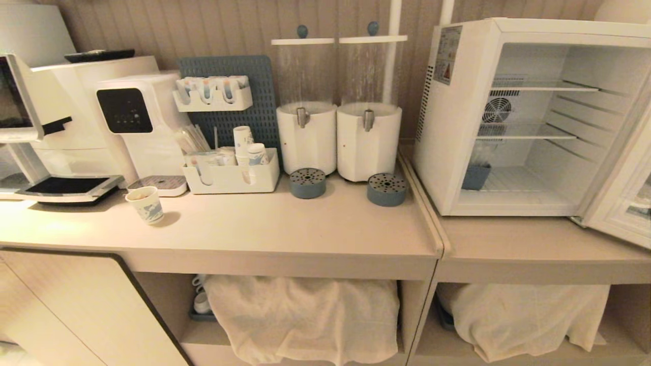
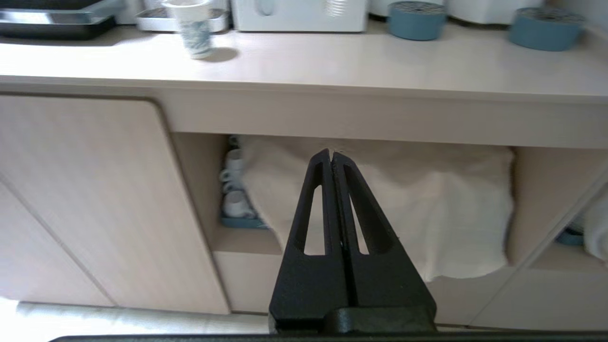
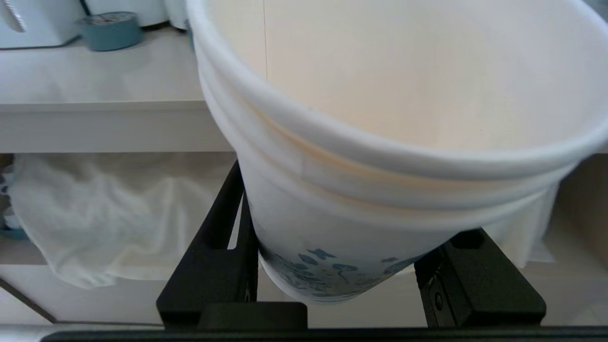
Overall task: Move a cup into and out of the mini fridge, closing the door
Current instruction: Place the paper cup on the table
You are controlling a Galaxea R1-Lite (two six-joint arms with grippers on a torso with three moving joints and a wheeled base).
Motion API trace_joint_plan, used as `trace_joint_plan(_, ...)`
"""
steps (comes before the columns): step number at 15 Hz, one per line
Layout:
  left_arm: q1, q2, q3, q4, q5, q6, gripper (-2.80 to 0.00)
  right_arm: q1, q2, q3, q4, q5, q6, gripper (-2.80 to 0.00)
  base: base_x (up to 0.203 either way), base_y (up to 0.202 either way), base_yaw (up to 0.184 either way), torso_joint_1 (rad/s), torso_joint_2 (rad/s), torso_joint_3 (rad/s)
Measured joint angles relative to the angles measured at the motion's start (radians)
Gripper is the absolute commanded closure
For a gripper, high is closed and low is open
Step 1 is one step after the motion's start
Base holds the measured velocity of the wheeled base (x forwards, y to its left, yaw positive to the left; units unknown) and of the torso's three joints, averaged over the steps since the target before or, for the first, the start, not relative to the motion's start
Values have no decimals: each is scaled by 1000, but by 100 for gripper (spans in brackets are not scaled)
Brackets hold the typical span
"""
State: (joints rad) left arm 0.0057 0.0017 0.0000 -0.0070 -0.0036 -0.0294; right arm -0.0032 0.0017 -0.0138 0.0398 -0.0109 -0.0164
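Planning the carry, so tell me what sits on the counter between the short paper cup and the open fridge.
In the head view, between the short paper cup and the mini fridge: bare counter in front; behind it an organizer tray, two drink dispensers and two blue drip cups.

The cup (image 3: pixel 380 142) between the right jaws runs past the frame's edges, hiding their tips; the door (image 1: pixel 623 193) is cut off.

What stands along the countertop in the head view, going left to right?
Coffee machine → water dispenser → short paper cup → white organiser tray → two drink dispensers → mini fridge → its open door.
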Motion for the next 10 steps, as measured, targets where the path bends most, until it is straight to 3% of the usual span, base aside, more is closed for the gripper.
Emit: trace_joint_plan(10, 0, 0, 0, 0, 0, -1, 0, 0, 0, 0, 0, -1, 13, 0, 0, 196, 9, 2, 4, 1)
